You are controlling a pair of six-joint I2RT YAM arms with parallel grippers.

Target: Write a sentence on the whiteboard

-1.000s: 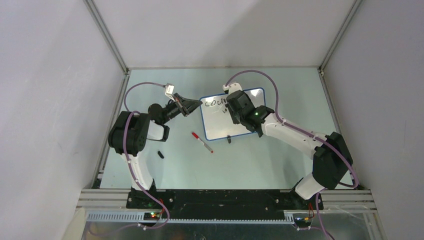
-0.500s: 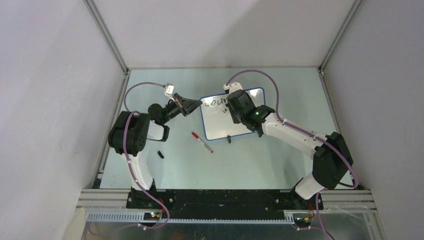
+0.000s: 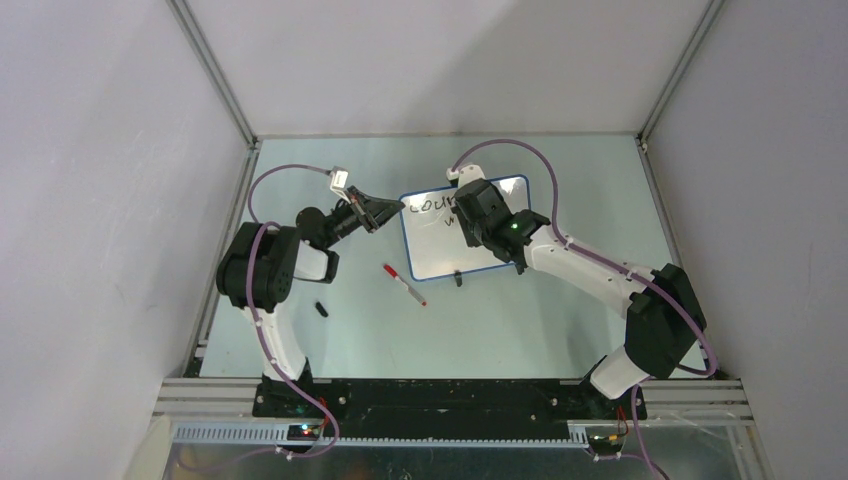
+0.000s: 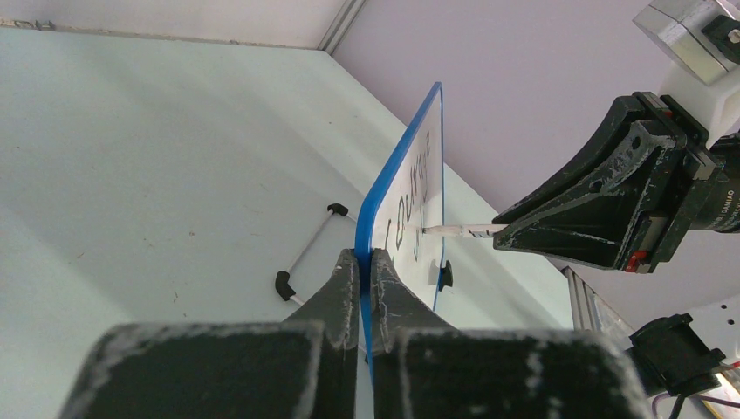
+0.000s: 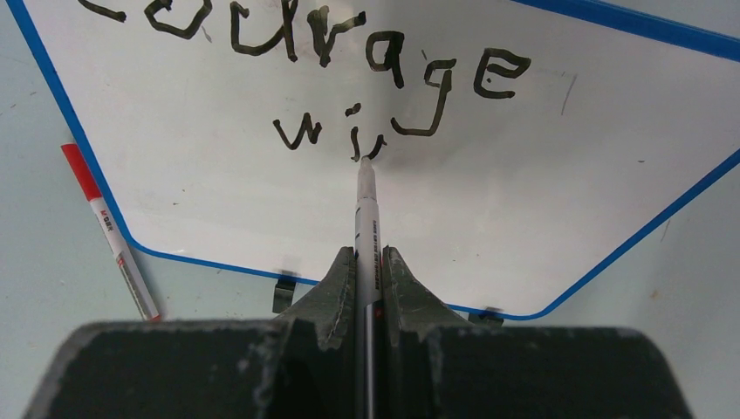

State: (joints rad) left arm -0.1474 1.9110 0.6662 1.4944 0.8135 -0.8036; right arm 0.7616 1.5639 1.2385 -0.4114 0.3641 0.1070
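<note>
Right hand (image 5: 367,253) is seen closed tightly on a slim white-barrelled marker (image 5: 366,209), which is held along the line of the fingers with its tip pressed to the small rectangular whiteboard with a thin blue rim and rounded corners (image 5: 524,175). The tip is placed on the 2nd line of the black handwritten sentence (image 5: 384,63), at a short fresh stroke just right of the letters "wi". Above that, the word "courage" is written in full, in lowercase, across the upper part of the board.

Left hand (image 4: 366,257) is shut on the board's blue rim, which is pinched near a rounded corner, so the board is seen edge-on in that wrist view, with the marker tip met against its white face. From above, the board is found at the middle of the pale green worktop (image 3: 550,320), with the left hand at its left edge and the right hand over its upper middle. 2 small black feet (image 5: 282,292) are seen under the board's near edge.

Just beside the board's near left corner, a 2nd white marker with a red cap (image 3: 403,284) is laid flat on the worktop, apart from the board. Nearer the left arm's base, a small black object (image 3: 321,309) is laid alone on the worktop; what it is cannot be told.
</note>
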